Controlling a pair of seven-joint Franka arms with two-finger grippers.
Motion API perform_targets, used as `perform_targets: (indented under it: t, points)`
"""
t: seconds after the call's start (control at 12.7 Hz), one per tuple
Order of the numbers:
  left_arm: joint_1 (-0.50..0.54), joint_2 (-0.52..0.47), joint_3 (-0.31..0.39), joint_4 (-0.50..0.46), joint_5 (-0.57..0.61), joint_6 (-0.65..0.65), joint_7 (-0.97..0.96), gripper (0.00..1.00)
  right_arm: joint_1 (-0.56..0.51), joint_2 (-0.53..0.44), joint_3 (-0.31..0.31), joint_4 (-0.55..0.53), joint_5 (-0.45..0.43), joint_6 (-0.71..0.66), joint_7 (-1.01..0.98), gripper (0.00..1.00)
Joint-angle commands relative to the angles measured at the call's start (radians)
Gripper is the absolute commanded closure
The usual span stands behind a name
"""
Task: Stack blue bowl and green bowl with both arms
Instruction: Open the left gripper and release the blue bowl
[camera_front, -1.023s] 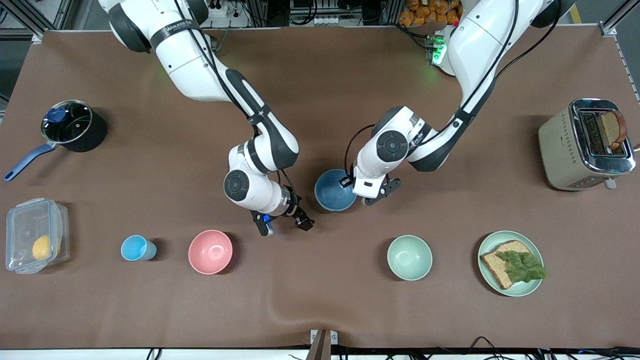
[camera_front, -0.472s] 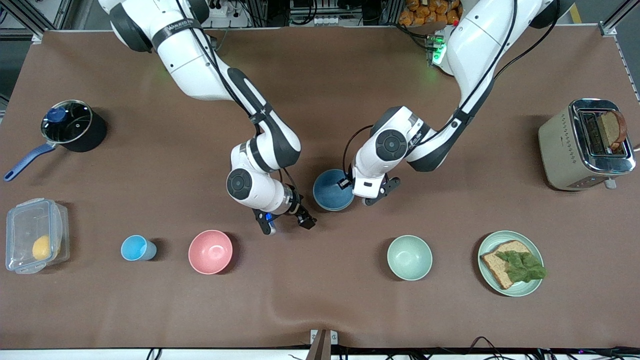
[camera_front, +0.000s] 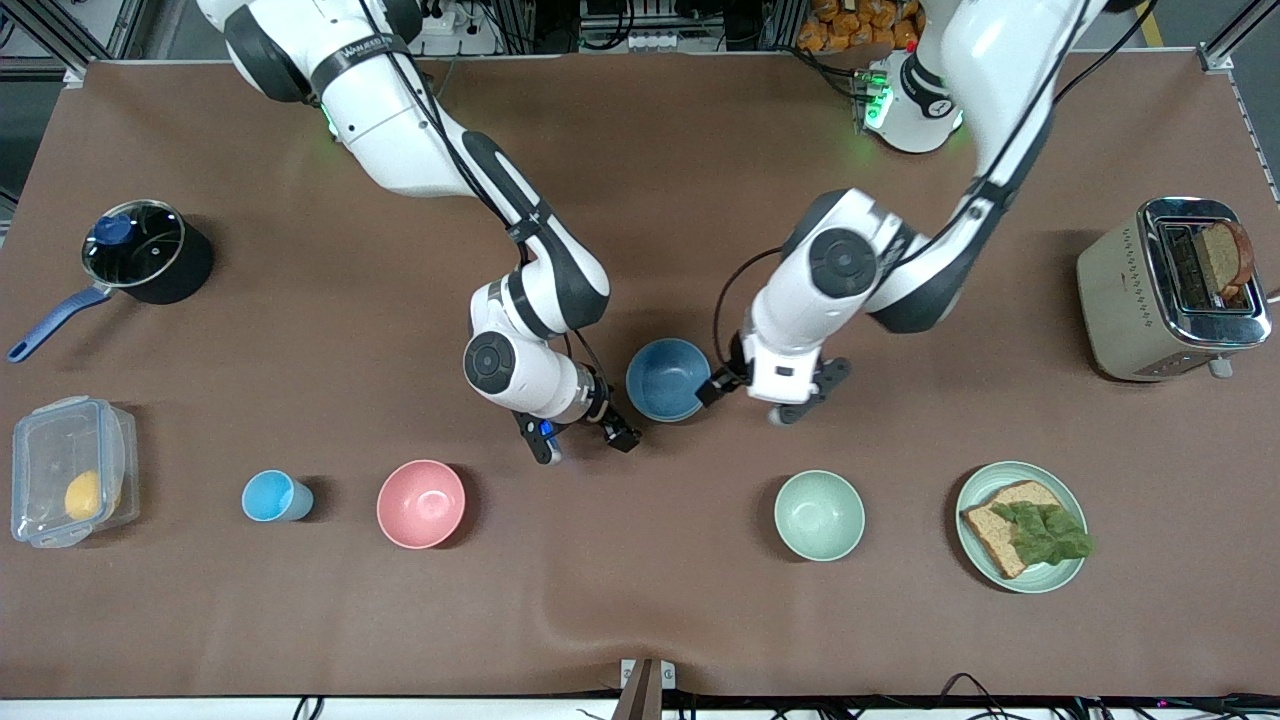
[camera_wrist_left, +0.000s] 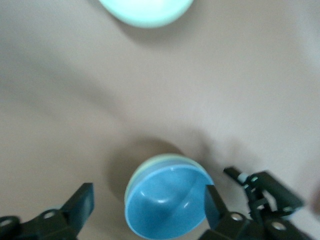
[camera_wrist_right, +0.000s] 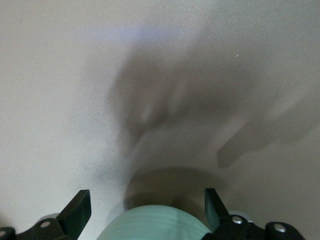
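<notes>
The blue bowl (camera_front: 668, 379) sits mid-table, nested in the green bowl. The left wrist view shows the green bowl as a thin rim (camera_wrist_left: 150, 162) around the blue bowl (camera_wrist_left: 167, 202). The right wrist view shows its outer wall (camera_wrist_right: 155, 225). My left gripper (camera_front: 762, 400) is open and empty, just off the bowls toward the left arm's end; its fingers straddle them in its wrist view (camera_wrist_left: 148, 202). My right gripper (camera_front: 583, 438) is open and empty, low beside the bowls toward the right arm's end, with the green wall between its fingers (camera_wrist_right: 146, 204).
Nearer the front camera stand a light-blue cup (camera_front: 270, 496), a pink bowl (camera_front: 421, 503), a pale mint bowl (camera_front: 819, 515) and a plate with bread and lettuce (camera_front: 972, 490). A toaster (camera_front: 1130, 290) stands at the left arm's end. A pot (camera_front: 140, 250) and a plastic box (camera_front: 70, 470) stand at the right arm's end.
My left gripper has let go of the blue bowl's rim and pulled back toward the left arm's end, rising. The bowl now shows whole. My right gripper has edged slightly toward the bowls.
</notes>
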Motion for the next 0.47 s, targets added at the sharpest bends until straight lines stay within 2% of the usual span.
perform_targets:
  t: [0.0, 0.24, 0.39]
  points:
    - [0.084, -0.154, -0.003, -0.035, 0.054, -0.127, 0.14, 0.0, 0.008, 0.017, -0.002, 0.023, 0.006, 0.01, 0.017, 0.0]
    - [0.197, -0.259, -0.001, -0.006, 0.058, -0.325, 0.484, 0.0, 0.014, 0.015, -0.004, 0.023, 0.001, 0.012, 0.003, 0.0]
    - [0.274, -0.303, -0.012, 0.051, 0.049, -0.432, 0.63, 0.0, -0.021, 0.003, -0.008, 0.023, -0.003, -0.008, -0.055, 0.0]
